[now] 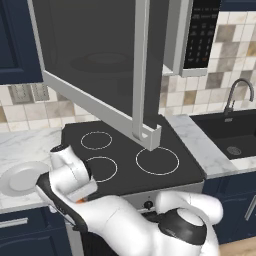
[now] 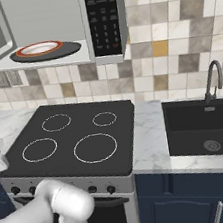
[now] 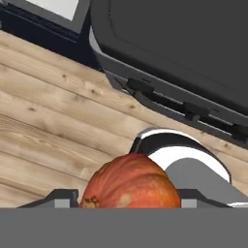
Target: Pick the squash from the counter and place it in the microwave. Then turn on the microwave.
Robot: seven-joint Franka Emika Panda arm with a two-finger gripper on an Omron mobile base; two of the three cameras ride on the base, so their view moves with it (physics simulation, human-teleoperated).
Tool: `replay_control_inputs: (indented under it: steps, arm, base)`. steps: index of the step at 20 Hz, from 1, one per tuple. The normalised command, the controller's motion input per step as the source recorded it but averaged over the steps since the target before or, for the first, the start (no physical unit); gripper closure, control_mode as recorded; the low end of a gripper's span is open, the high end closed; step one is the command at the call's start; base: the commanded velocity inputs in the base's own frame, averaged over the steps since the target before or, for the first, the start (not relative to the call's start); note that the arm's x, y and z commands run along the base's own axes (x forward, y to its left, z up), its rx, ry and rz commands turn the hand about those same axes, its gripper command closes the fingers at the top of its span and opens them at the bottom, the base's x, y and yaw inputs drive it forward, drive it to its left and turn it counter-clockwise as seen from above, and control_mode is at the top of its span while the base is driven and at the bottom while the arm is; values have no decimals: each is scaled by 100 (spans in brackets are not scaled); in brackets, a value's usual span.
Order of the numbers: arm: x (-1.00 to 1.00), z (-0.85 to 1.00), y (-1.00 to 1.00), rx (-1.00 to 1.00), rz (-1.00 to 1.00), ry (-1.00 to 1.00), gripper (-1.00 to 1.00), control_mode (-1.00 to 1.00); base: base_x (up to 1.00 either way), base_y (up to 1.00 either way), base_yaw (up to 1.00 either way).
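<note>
In the hand view the orange-red squash (image 3: 131, 184) sits between my two dark fingertips, and my gripper (image 3: 128, 199) is shut on it, with the wooden floor and the oven front behind it. From the left base camera, the hand hangs low in front of the counter (image 1: 22, 145) at the stove's left corner, a sliver of the squash (image 1: 80, 200) showing under it. The microwave (image 2: 44, 17) hangs above the stove with its door (image 1: 90, 55) swung open. Its black keypad (image 2: 103, 18) is on the right.
A red-rimmed plate (image 2: 38, 48) lies on the dark turntable inside the microwave. A round white plate (image 1: 22, 178) rests on the counter to the left. The black stovetop (image 1: 130, 155) lies below the open door. A dark sink (image 2: 206, 124) with a faucet (image 2: 214, 80) is to the right.
</note>
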Motion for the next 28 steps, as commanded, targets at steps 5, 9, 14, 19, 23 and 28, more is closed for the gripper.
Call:
replay_control_inputs:
  steps: [5,9,14,19,23,28]
  arm:
    - [-62,0,-33,0,0,-3,100,-100]
    - [-61,11,-45,0,0,-4,100,-100]
    - [-52,22,-56,2,-2,-4,100,-100]
    - [-41,19,-59,4,-4,-4,100,-100]
    - [-38,23,-54,3,-5,-5,100,-100]
    - [-21,19,-58,5,-4,-6,100,-100]
  base:
    - [0,0,0]
    - [0,0,0]
    - [0,0,0]
    - [0,0,0]
    - [0,0,0]
    - [0,0,0]
